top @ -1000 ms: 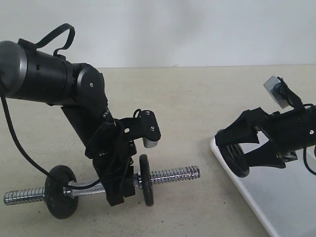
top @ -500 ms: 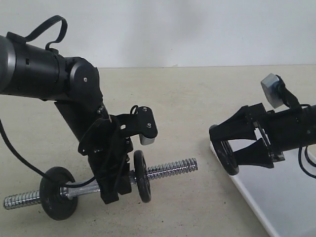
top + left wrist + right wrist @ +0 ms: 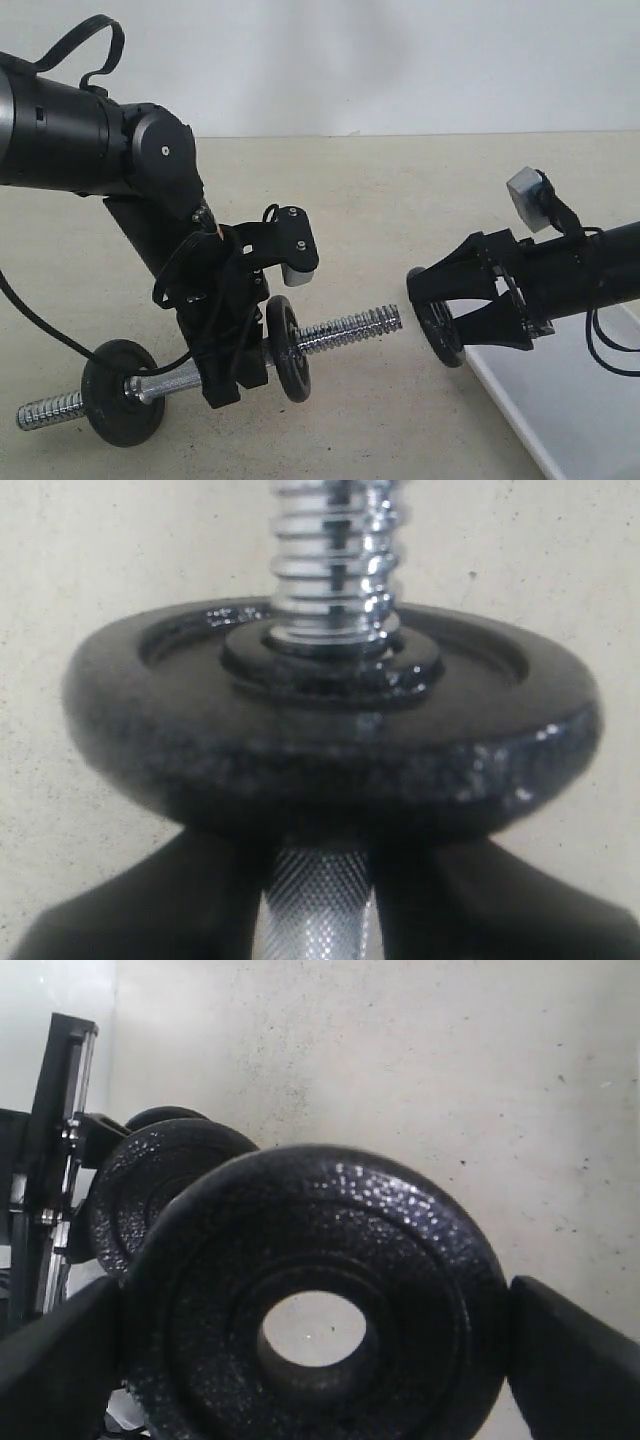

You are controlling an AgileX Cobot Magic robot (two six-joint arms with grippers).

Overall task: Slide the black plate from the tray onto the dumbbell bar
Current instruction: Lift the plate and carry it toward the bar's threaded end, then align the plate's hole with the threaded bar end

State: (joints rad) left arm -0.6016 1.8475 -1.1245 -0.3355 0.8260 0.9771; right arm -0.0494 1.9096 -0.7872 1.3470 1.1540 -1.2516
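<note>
**The black plate (image 3: 445,345) is hanging in the air, facing the end of the bar**

Starting at the left of the outside view, we are seeing the dumbbell bar (image 3: 345,329) slanting over the sandy table (image 3: 400,190), with its left end low and its right end raised. An outer disc (image 3: 120,392) is sitting on the bar near the left end, and it looks to be touching the table. Next to it, the left gripper (image 3: 233,372) is pinching the bumpy middle of the bar. An inner disc (image 3: 288,348) is sitting just beside that gripper, and the screw end is poking out past it.

The left wrist view is showing us something the outside view cannot. The bumpy grip part of the bar is running between two dark fingers (image 3: 120,920), with the inner disc right in front of them.

Moving right, we are crossing a small gap. Then the black plate is standing on its edge in the air, its flat face turned to the screw end, near it but not touching. The right gripper (image 3: 428,300) is spread wide and squeezing the plate by its rim. The plate is off the tray (image 3: 570,420), just past its left corner.

The outside view is showing the plate almost edge-on. Only the right wrist view is showing its round hole, with one finger on each side of the rim. It is also showing both other discs beyond the plate.
</note>
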